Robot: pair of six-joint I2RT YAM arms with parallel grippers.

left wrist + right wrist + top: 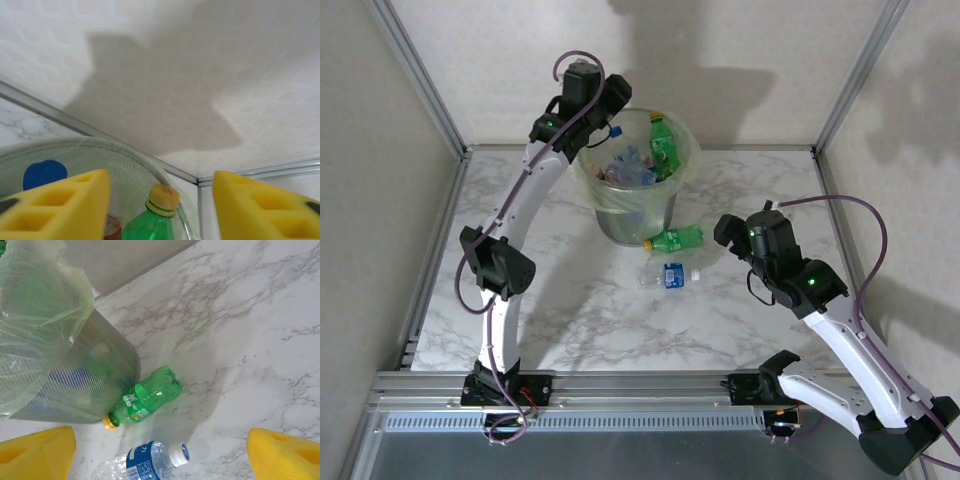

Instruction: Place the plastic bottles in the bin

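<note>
1. Left gripper (608, 104) (159, 202): held above the bin's far-left rim. Its yellow fingers (55, 205) stand apart with nothing between them.
2. Bin (620, 215) (100, 145) (75, 385): round, grey metal mesh, with a thin bag liner folded over the rim. It stands on the marble table (570, 300) towards the far side.
3. Bottles in bin: a heap of clear bottles (625, 165), and one upright green bottle (663, 145) (150, 227) with a yellow cap, leaning at the right wall.
4. Fallen green bottle (675, 239) (147, 400): on its side on the table, yellow cap against the bin's base.
5. Clear bottle (668, 275) (145, 462): blue label, white cap, on its side just nearer than the fallen green bottle, apart from it.
6. Right gripper (730, 230) (160, 452): right of both fallen bottles, jaws spread wide and empty.
</note>
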